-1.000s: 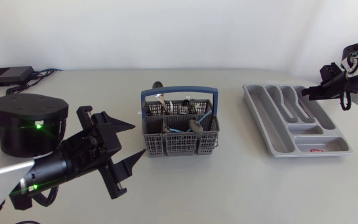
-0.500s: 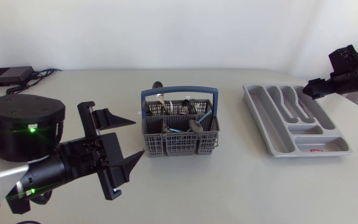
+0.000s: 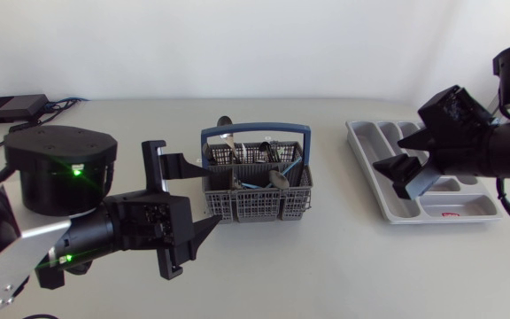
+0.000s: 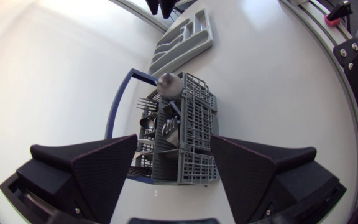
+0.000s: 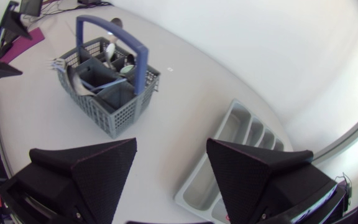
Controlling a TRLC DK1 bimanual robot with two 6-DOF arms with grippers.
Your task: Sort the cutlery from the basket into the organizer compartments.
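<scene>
1. Two arms show in the head view. The left gripper [image 3: 204, 193] hangs just beside the left end of the grey basket [image 3: 255, 202], with its fingers spread wide apart and nothing between them. The basket stands in the middle of the table [image 3: 326, 266], with the cutlery [image 3: 268, 173] inside it under a blue handle [image 3: 255, 129]. The grey organizer [image 3: 441, 213] lies near the table's right edge. The right gripper [image 3: 388, 152] hovers over its left part, also wide open and empty.
2. Left wrist view: the left gripper [image 4: 174, 140] is open, and the basket [image 4: 194, 124] sits just ahead, in line with the gap between the fingers. A spoon [image 4: 166, 84] and forks stand in the basket. The organizer [image 4: 182, 37] lies well beyond.
3. Right wrist view: the right gripper [image 5: 171, 143] is spread and holds nothing. The organizer [image 5: 241, 134] is below and ahead of it, and the basket [image 5: 114, 93] is farther off across the table.
</scene>
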